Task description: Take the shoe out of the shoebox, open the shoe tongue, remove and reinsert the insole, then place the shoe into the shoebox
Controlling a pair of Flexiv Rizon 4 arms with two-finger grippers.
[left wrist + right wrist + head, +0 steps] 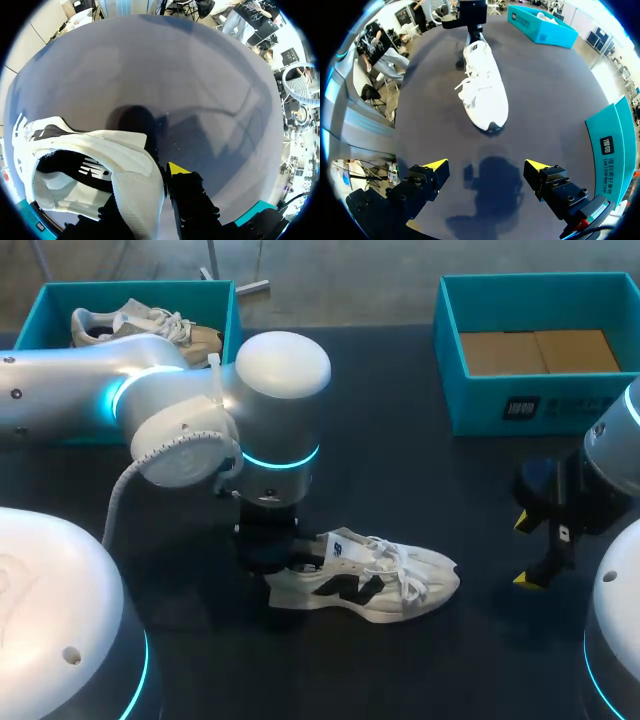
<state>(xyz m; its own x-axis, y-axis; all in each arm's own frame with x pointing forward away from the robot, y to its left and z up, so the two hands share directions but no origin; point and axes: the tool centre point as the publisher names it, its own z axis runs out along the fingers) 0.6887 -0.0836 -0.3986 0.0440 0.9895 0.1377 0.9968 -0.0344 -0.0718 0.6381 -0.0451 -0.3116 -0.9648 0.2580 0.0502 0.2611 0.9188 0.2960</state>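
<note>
A white shoe (385, 582) with black side marks lies on its sole on the dark table, toe pointing right. My left gripper (268, 550) comes straight down on its heel. In the left wrist view the gripper (146, 192) is shut on the heel wall of the shoe (100, 150): one yellow-tipped finger (178, 169) is outside, and the other is hidden inside the opening. My right gripper (525, 552) hangs open over the table to the right of the toe. In its own view the right gripper (486, 165) faces the toe of the shoe (482, 90), with a gap between them.
A teal shoebox (540, 405) with brown cardboard inside stands at the back right. Another teal box (140, 285) at the back left holds a second pale shoe (150, 325). Between the shoe and my right gripper lies bare table (480, 510).
</note>
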